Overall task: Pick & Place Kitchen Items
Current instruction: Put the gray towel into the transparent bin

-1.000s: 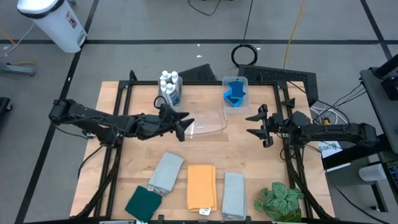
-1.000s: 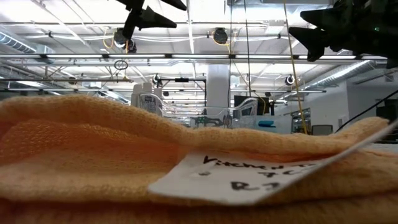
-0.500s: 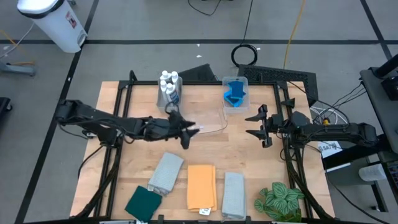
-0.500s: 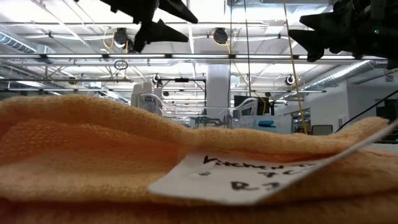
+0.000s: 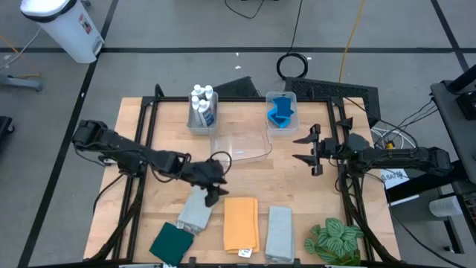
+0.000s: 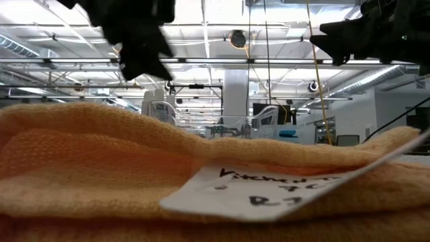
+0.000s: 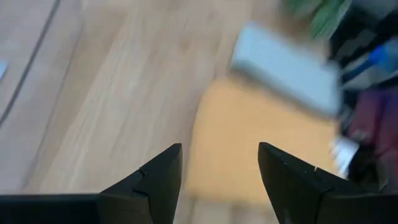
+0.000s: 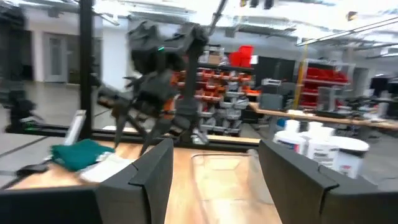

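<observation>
L gripper [image 5: 216,186] hovers over middle of table, just above folded grey cloth [image 5: 198,208]; fingers parted, nothing held. R gripper [image 5: 306,150] waits at table's R side, fingers apart, empty. Folded orange cloth w/ paper tag [image 5: 240,223] lies beside a 2nd folded grey cloth [image 5: 280,233]; dark green folded cloth [image 5: 172,243] at near-L corner. Small white bottles [image 5: 202,104] in a bin at far side; wavy blue sponges [image 5: 281,109] in clear plastic bin [image 5: 281,128]. Empty clear bin [image 5: 239,146] betw. arms.

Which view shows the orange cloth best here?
The high view: the whole orange cloth lies folded between two grey cloths. The low view shows only its near edge and label, the left wrist view a blurred part, and the right wrist view nothing of it.
</observation>
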`<state>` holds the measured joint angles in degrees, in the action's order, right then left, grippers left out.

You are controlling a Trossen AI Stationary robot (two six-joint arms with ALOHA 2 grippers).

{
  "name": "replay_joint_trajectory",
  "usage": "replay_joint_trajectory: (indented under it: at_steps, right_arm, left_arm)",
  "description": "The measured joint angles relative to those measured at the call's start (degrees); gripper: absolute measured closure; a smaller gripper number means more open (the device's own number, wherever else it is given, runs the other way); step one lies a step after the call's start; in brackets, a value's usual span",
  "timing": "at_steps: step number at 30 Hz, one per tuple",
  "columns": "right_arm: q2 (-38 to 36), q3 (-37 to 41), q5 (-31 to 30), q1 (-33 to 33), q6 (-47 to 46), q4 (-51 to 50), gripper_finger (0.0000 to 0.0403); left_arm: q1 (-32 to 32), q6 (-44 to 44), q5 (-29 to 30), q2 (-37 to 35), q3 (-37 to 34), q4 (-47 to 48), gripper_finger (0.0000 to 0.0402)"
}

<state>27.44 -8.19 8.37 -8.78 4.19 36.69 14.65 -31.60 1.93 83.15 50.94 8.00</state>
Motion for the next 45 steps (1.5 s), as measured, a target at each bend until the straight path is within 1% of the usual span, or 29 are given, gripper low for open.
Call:
replay_joint_trajectory:
  at_steps: [5,9,12,14,19,23,26,33,37,40,45]
  right_arm:
    - [0.1,0.0,-6.3,0.0,3.0,2.6,0.0193]
    - [0.2,0.0,-9.4,0.0,4.5,4.8,0.0193]
    - [0.2,0.0,-11.0,0.0,4.6,6.4,0.0193]
    - [0.2,0.0,-11.8,0.0,5.0,7.4,0.0193]
    - [0.2,0.0,-14.3,0.0,4.7,9.0,0.0193]
    - [0.3,0.0,-17.5,0.0,3.2,9.0,0.0193]
    - [0.6,0.0,-19.1,0.0,2.0,9.4,0.0193]
    - [2.5,0.0,-19.1,0.0,-2.8,11.5,0.0193]
    - [3.8,0.0,-19.1,0.0,-4.0,11.8,0.0193]
    - [4.7,0.0,-19.1,0.0,-4.6,11.9,0.0193]
    - [6.1,0.0,-19.1,0.0,-6.6,12.1,0.0193]
  left_arm:
    - [2.0,2.6,-0.2,-0.1,0.0,12.7,0.0188]
    - [2.9,3.5,-0.9,0.0,0.0,19.0,0.0188]
    - [3.1,3.5,-0.1,0.0,0.0,22.4,0.0188]
    - [3.1,4.2,1.1,0.0,0.0,24.7,0.0188]
    - [3.1,9.5,6.2,0.0,0.0,29.5,0.0188]
    - [2.5,10.6,7.0,0.0,0.0,29.2,0.0188]
    - [2.0,14.0,6.6,0.0,0.0,29.3,0.0188]
    - [0.2,21.0,2.1,1.1,-0.2,29.3,0.0188]
    - [-1.2,25.4,0.0,2.3,-2.4,27.3,0.0188]
    - [-2.8,27.3,-1.5,3.1,-4.7,24.4,0.0188]
    - [-5.3,31.0,-7.7,3.1,-9.0,17.6,0.0188]
